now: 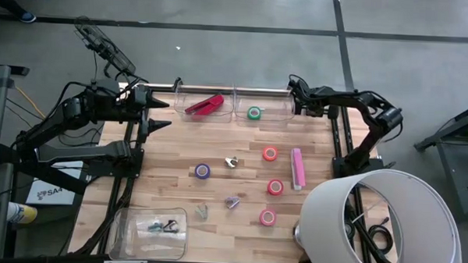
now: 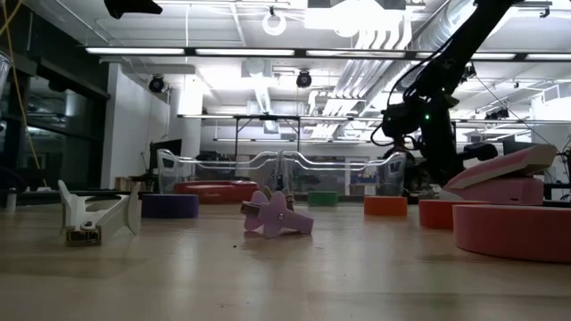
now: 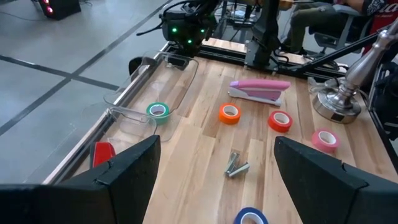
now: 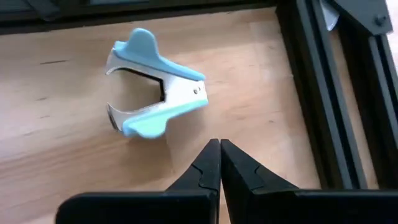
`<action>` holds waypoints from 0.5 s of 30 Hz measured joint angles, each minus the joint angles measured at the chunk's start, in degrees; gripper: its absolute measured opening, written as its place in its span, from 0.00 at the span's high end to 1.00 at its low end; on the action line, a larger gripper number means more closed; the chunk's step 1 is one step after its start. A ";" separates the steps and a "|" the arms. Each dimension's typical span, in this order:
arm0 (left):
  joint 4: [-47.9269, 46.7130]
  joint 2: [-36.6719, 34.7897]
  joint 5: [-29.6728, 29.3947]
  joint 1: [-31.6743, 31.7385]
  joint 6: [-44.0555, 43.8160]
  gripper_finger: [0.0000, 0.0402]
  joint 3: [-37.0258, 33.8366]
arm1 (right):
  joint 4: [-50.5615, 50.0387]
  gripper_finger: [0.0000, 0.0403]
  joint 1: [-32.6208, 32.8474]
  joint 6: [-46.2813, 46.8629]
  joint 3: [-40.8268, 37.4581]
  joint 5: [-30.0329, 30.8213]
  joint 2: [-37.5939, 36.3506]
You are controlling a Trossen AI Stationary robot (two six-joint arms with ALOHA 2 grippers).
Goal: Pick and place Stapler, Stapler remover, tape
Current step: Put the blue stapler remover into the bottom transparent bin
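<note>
Right claw closed above a light-blue staple remover at the far right corner of the surface.

The right claw [image 4: 219, 163] has its fingers pressed together, empty, just beside the light-blue metal-jawed staple remover [image 4: 155, 84] on the pale wooden surface [image 1: 240, 178]. The left claw [image 1: 158, 114] hangs at the far left edge, fingers apart, holding nothing. A red stapler [image 1: 204, 105] and a green tape roll [image 1: 254, 113] lie in clear plastic bins; a pink stapler [image 1: 297, 168], a purple roll [image 1: 203, 171] and red-pink rolls [image 1: 270, 154] lie on the boards.
</note>
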 joint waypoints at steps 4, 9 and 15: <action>0.01 0.00 0.01 0.02 -0.02 0.23 0.00 | -1.67 1.00 1.01 0.88 -0.02 0.99 -1.92; 0.00 0.00 0.05 0.00 -0.04 0.23 0.00 | -1.20 1.00 1.07 1.72 -0.02 1.69 -3.60; 0.00 0.00 0.05 0.01 0.05 0.23 0.00 | 2.25 0.98 1.07 -5.16 -0.02 -0.72 -4.35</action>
